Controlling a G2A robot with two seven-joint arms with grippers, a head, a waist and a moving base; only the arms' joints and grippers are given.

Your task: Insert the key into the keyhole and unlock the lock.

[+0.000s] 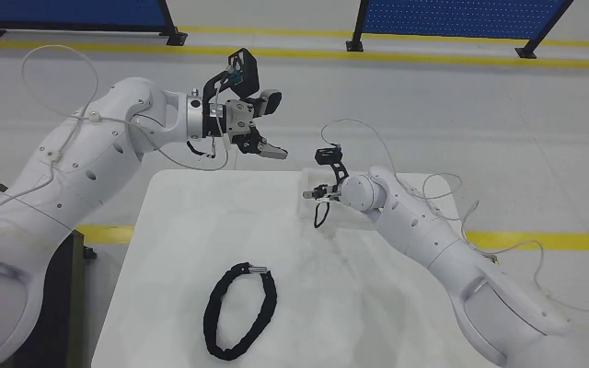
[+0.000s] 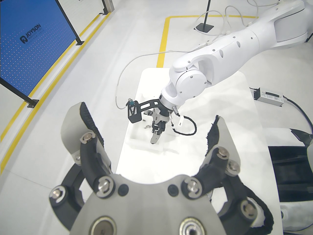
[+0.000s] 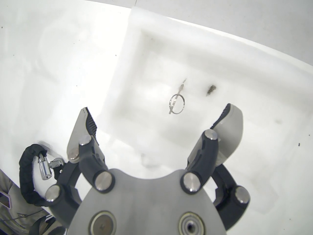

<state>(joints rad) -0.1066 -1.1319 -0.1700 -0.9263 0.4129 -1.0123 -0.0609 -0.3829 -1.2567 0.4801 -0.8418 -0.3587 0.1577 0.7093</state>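
A small silver key on a ring lies flat in a shallow white foam tray at the table's far edge. My right gripper hangs just above the tray, open, with the key ahead of its fingertips and nothing between them; it appears in the top view and, farther off, in the left wrist view. The lock is a black sleeved chain loop with a silver cylinder, lying near the table's front. My left gripper is held in the air beyond the far edge, open and empty.
The white table has bare room between the tray and the chain lock. A black cable loops from the right wrist over the tray. Blue barrier panels stand on the floor beyond the table.
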